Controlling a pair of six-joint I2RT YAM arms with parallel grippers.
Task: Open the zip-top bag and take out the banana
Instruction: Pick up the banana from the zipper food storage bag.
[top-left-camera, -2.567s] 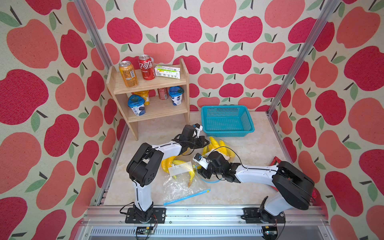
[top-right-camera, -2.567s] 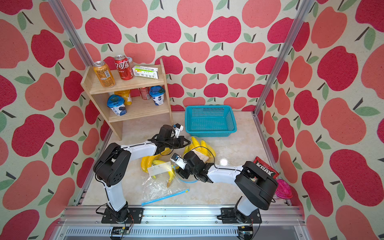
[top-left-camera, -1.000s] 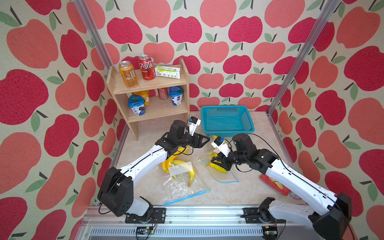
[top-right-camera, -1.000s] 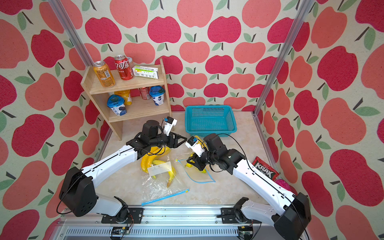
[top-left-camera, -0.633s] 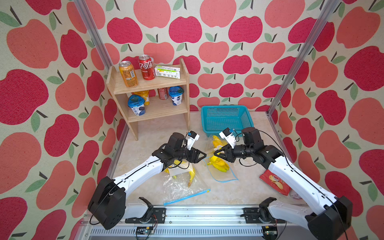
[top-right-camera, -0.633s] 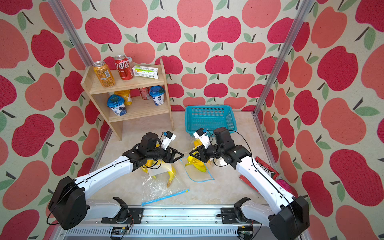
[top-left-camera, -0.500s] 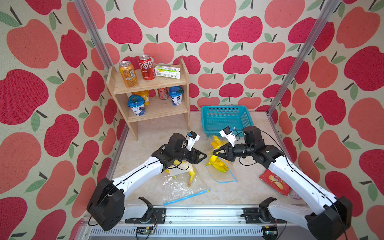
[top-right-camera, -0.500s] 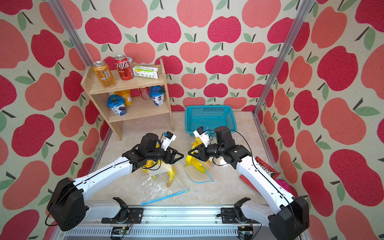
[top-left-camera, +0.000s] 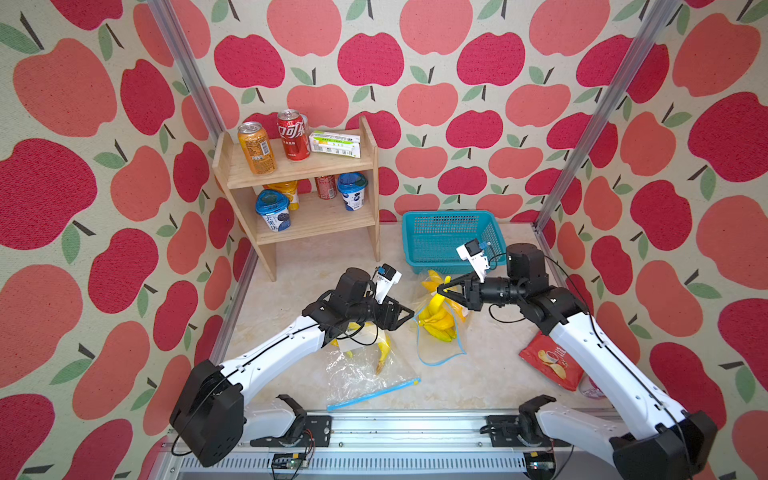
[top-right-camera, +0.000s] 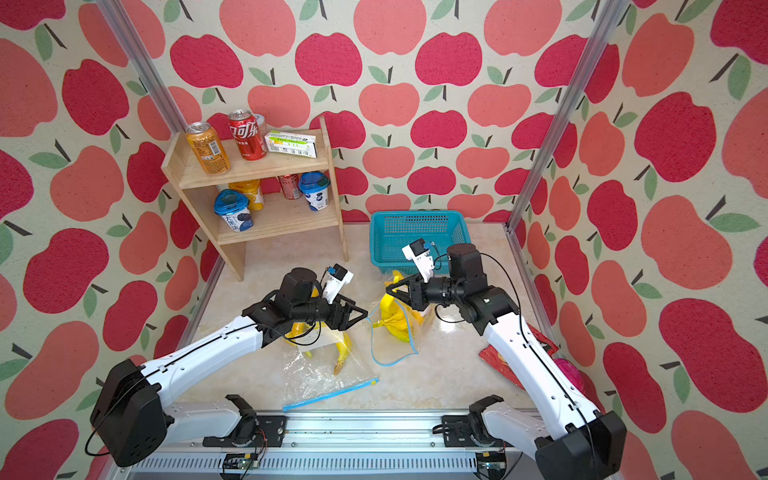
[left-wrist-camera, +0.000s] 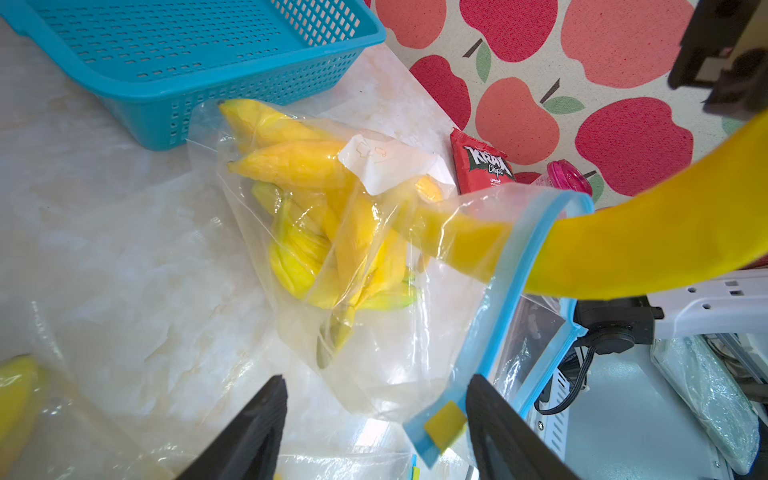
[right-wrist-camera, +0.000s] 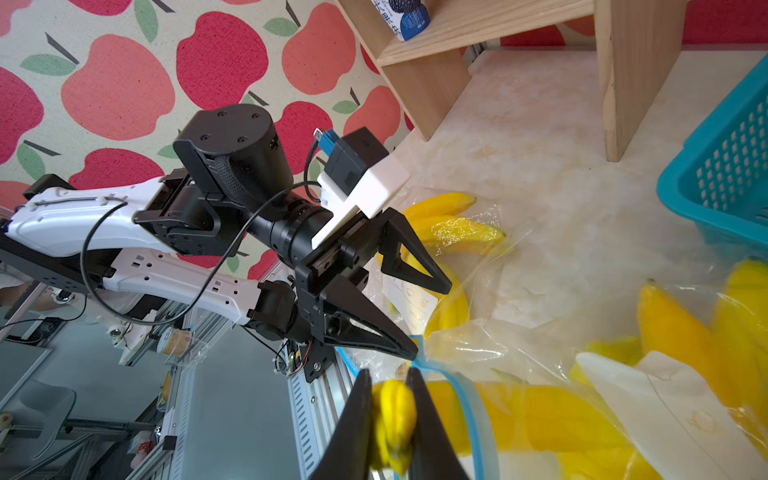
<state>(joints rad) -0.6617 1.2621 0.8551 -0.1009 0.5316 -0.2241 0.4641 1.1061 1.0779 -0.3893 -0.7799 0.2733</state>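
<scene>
- Risen since a second ago: right gripper (top-left-camera: 444, 289), pinching banana (right-wrist-camera: 392, 411) tip, half out of bag (top-left-camera: 440, 353) on marble tabletop (top-left-camera: 324, 257).
- Left gripper (right-wrist-camera: 433, 321) agape at bag mouth, empty.
- Apple-print walls (top-left-camera: 457, 62); shelf (top-left-camera: 307, 166), basket (top-left-camera: 449, 216) behind.

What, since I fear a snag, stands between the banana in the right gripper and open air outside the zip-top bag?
Only the bag's blue zip rim, ringing the banana partway along; its far end lies inside the zip-top bag beside other bananas. Nothing else visible blocks the pull by the right gripper.
</scene>
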